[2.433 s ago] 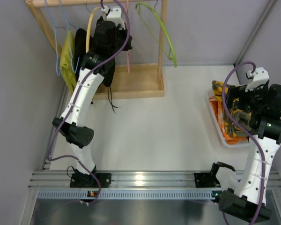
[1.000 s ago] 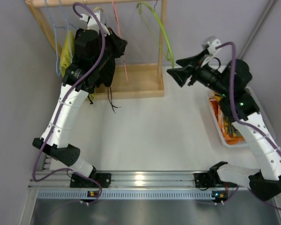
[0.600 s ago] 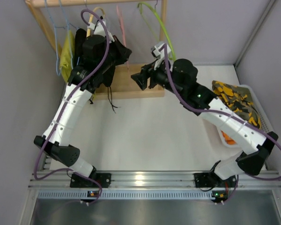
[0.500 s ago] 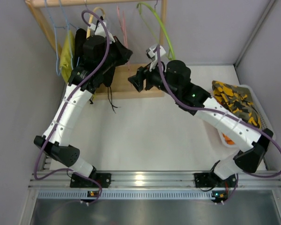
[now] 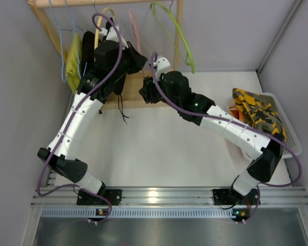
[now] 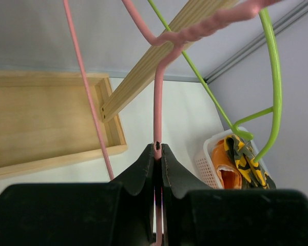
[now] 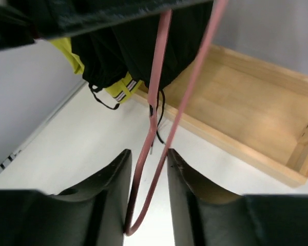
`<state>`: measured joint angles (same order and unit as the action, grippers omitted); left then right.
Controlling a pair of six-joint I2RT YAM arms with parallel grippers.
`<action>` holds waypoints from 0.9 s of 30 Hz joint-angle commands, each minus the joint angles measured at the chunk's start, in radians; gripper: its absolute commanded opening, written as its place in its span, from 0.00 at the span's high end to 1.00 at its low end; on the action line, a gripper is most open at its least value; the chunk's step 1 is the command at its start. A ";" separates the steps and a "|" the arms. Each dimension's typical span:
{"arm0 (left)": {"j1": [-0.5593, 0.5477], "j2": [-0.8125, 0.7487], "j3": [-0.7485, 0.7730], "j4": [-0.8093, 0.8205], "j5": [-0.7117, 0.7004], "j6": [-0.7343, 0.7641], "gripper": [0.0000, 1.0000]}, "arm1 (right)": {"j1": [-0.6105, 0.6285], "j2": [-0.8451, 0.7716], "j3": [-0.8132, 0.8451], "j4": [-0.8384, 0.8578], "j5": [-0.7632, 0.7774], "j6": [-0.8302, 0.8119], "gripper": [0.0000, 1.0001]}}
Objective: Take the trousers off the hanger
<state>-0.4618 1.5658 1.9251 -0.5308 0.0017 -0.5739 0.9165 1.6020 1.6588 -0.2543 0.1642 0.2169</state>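
The pale-pink wire hanger (image 5: 135, 31) hangs bare at the wooden rack. My left gripper (image 5: 138, 55) is shut on its upright wire (image 6: 157, 102), fingertips pinched together (image 6: 157, 148). My right gripper (image 5: 146, 91) has reached in from the right. Its jaws (image 7: 148, 156) stand narrowly around the hanger's lower bend (image 7: 154, 102), with a gap still left beside the wires. The camouflage trousers (image 5: 256, 113) lie off the hanger, heaped on the white basket (image 5: 288, 141) at the far right. The left wrist view also shows them (image 6: 244, 156).
The rack has a wooden top rail (image 5: 92, 2) and a wooden base tray (image 5: 161, 84). On it hang a lime-green hanger (image 5: 177, 38), a yellow hanger (image 5: 99, 28), a black garment (image 7: 138, 46) and a yellow-green garment (image 5: 74, 59). An orange garment (image 6: 227, 171) lies in the basket.
My right arm swung from the basket across to the rack, and its jaws narrowed around the hanger's lower bend. The trousers stayed on the basket. The left gripper kept its hold.
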 commanded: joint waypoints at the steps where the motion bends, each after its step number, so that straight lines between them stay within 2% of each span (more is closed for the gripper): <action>1: -0.012 -0.041 -0.003 0.055 -0.057 0.000 1.00 | 0.018 0.022 0.044 -0.026 0.102 0.021 0.69; 3: -0.017 -0.038 -0.008 0.055 -0.057 0.000 1.00 | 0.018 0.021 0.044 -0.026 0.127 0.012 0.79; 4: -0.017 -0.036 -0.009 0.055 -0.055 0.000 1.00 | 0.019 0.016 0.044 -0.028 0.135 0.007 0.91; 5: -0.018 -0.036 -0.012 0.054 -0.054 0.000 1.00 | 0.018 0.016 0.044 -0.028 0.141 0.001 0.97; 6: -0.018 -0.033 -0.012 0.055 -0.055 -0.001 1.00 | 0.018 0.012 0.042 -0.028 0.146 -0.001 1.00; 11: -0.018 -0.018 -0.023 0.055 -0.036 -0.015 1.00 | 0.019 -0.031 0.012 -0.022 0.175 -0.011 1.00; 12: -0.017 -0.015 -0.028 0.054 -0.031 -0.017 0.97 | 0.019 -0.049 0.006 -0.025 0.173 -0.011 1.00; 13: -0.017 -0.015 -0.037 0.055 -0.023 -0.020 0.93 | 0.019 -0.060 -0.001 -0.026 0.167 -0.014 1.00; 14: -0.018 -0.019 -0.043 0.055 -0.006 -0.021 0.81 | 0.019 -0.071 -0.017 -0.026 0.161 -0.017 1.00; 16: -0.017 -0.026 -0.058 0.057 -0.006 -0.023 0.70 | 0.018 -0.102 -0.033 -0.031 0.156 -0.024 1.00; 18: -0.017 -0.033 -0.066 0.057 0.038 -0.021 0.63 | 0.015 -0.132 -0.057 -0.031 0.152 -0.022 1.00; 20: -0.017 -0.044 -0.072 0.055 0.046 -0.018 0.61 | 0.012 -0.148 -0.070 -0.036 0.147 -0.021 1.00; 23: -0.017 -0.064 -0.086 0.057 0.057 -0.007 0.48 | 0.001 -0.171 -0.080 -0.054 0.141 0.002 1.00; 25: -0.017 -0.088 -0.106 0.055 0.075 0.006 0.29 | 0.001 -0.188 -0.094 -0.065 0.135 0.012 1.00; 27: -0.018 -0.119 -0.126 0.055 0.095 0.032 0.15 | -0.004 -0.201 -0.100 -0.080 0.127 0.016 1.00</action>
<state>-0.4831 1.5261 1.8183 -0.5076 0.0658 -0.5846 0.9195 1.4727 1.5574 -0.3691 0.2844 0.2146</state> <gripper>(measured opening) 0.816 0.021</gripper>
